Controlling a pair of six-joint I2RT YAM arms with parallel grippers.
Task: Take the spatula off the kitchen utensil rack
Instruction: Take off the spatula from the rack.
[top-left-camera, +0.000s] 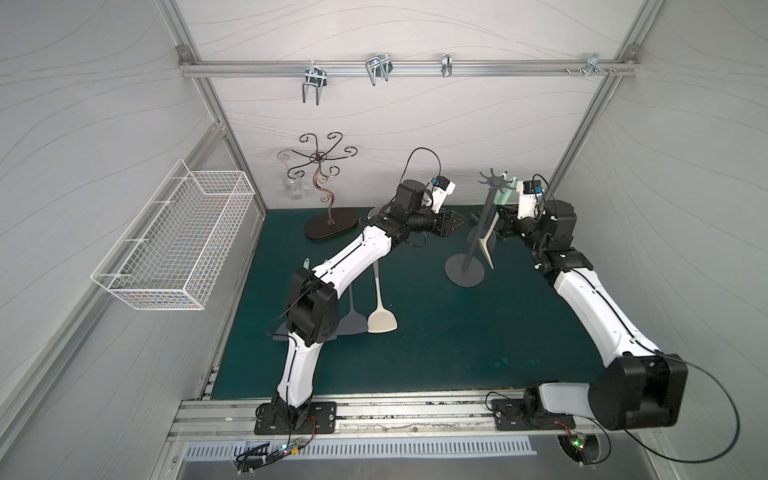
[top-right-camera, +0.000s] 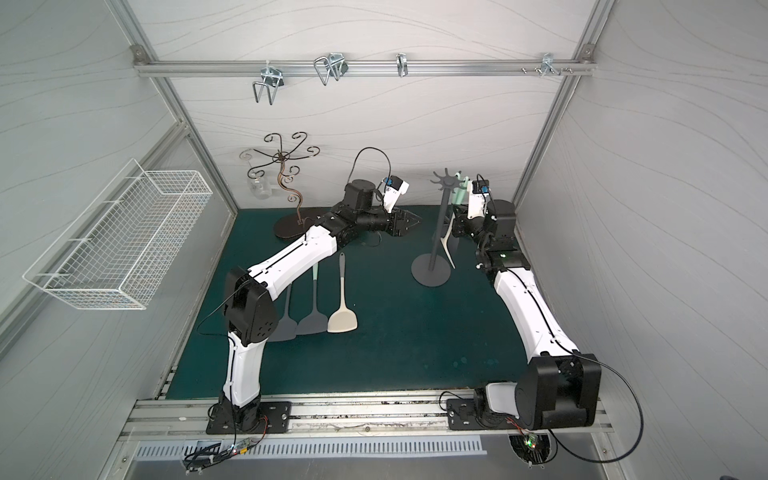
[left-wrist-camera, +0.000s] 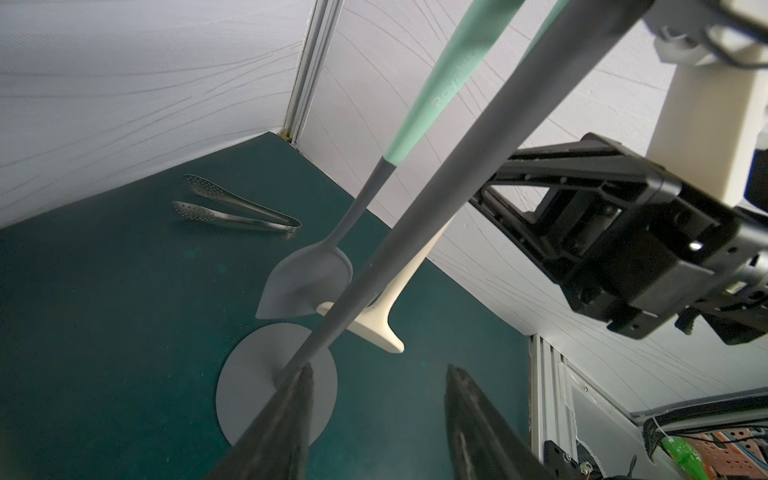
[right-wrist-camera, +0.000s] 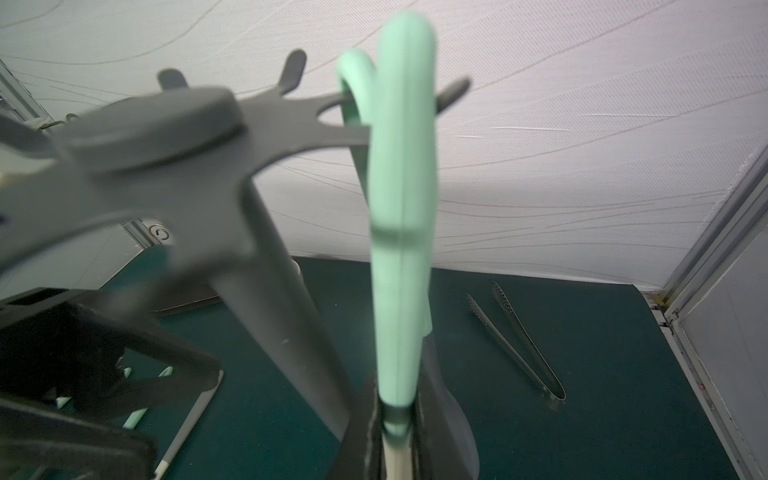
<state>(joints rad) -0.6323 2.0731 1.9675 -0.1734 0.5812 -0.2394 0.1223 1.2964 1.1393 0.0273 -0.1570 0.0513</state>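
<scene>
White, wavy-patterned walls (top-left-camera: 415, 124) close in a dark green bench (top-left-camera: 436, 345), and near its far right corner stands the grey utensil rack (top-left-camera: 457, 271), with a round foot, a thin pole and a crown of short hooks. From that crown hangs the spatula (top-left-camera: 486, 249), mint handle at the top, cream blade down by the foot. A grey spoon (left-wrist-camera: 307, 286) with a similar mint handle hangs from a neighbouring hook, close beside it. My right claw (right-wrist-camera: 395, 419) is clamped on the spatula low on its handle, where mint gives way to cream, so the spatula runs up out of the claw to the hook overhead. My left claw (left-wrist-camera: 380, 368) stands apart and empty, near the pole on the side opposite the right claw, and I cannot tell whether a finger touches it. Metal tongs (left-wrist-camera: 237, 212) lie on the bench behind the rack. My worry is that the handle's loop looks not yet clear of its hook, and nothing is steadying the rack. If I pull sideways before lifting, the loop would catch, drag the stand and likely tip it. Gripped so far below the loop, the spatula could also pivot in the claw and knock the spoon off its hook.
</scene>
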